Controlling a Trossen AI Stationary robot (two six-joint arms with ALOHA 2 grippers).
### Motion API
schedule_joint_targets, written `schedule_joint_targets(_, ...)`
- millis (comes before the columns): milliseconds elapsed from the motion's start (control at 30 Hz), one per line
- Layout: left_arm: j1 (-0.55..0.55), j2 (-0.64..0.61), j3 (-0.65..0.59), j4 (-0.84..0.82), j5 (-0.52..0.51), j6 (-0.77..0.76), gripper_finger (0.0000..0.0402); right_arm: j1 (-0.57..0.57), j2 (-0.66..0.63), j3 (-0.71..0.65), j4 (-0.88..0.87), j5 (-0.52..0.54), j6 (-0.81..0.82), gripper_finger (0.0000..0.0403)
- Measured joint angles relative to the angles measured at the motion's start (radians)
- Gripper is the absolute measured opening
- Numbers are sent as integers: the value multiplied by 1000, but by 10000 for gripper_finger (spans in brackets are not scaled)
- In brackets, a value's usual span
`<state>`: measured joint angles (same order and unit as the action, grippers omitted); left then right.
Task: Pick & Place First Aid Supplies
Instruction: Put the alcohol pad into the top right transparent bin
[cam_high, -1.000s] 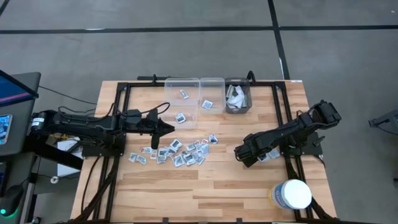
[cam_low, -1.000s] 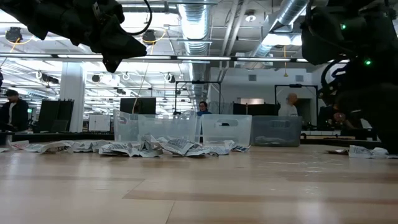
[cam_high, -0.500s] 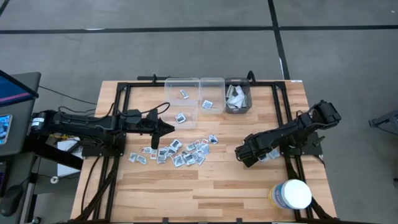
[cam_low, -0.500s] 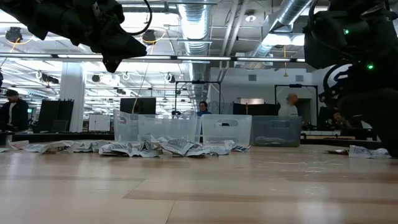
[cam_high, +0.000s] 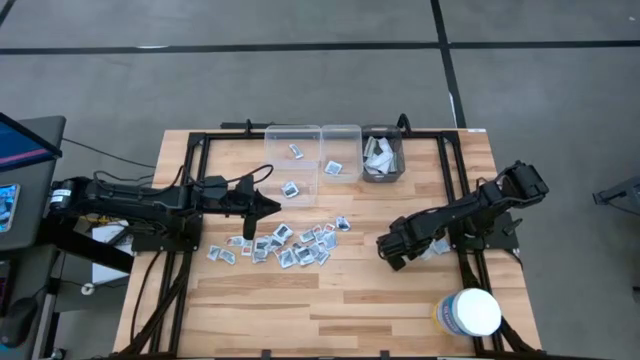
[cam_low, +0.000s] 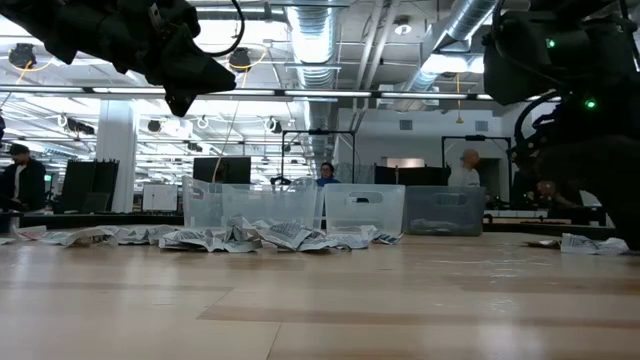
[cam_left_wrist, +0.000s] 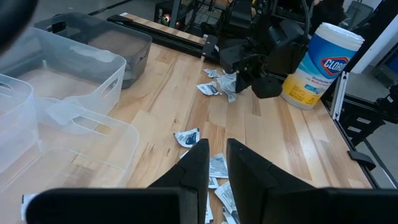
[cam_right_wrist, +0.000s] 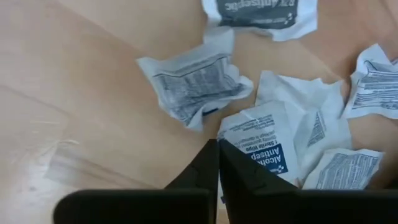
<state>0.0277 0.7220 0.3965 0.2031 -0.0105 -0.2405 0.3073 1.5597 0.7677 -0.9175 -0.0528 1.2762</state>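
I see white-grey packets (cam_high: 290, 245) with dark print on my pale wood-striped desk (cam_high: 340, 300), clear bins (cam_high: 310, 150) beyond them, and a white, blue-yellow labelled tub (cam_left_wrist: 314, 62).

You are working in a large open robotics lab or industrial workspace, not a home. The low view shows you bare ducts and pipes (cam_low: 320, 40) under a high ceiling, rows of strip lights, monitors (cam_low: 220, 170) on far benches and people (cam_low: 470, 168) at workstations behind the table. From above you see a butcher-block table (cam_high: 340, 300) fitted with a black metal frame (cam_high: 300, 131), standing on a grey concrete floor (cam_high: 300, 70) marked with dark lines, with a screen (cam_high: 20, 140) at the left edge.
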Motion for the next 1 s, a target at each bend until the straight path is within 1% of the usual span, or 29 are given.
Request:
schedule_joint_targets(167, 0, 0, 0, 0, 0, 0, 56, 0, 0, 62, -67, 7, 4, 1)
schedule_joint_targets(367, 0, 0, 0, 0, 0, 0, 56, -3, 0, 178, -202, 101, -4, 1)
schedule_joint_targets(500, 0, 0, 0, 0, 0, -3, 56, -17, 0, 242, -238, 144, -41, 0)
schedule_joint_targets(767, 0, -13, 0, 5, 0, -2, 56, -65, 0, 343, -220, 234, -142, 0)
schedule_joint_targets(1000, 9, -95, 0, 7, 0, 0, 56, -134, 0, 401, -55, 238, -307, 0)
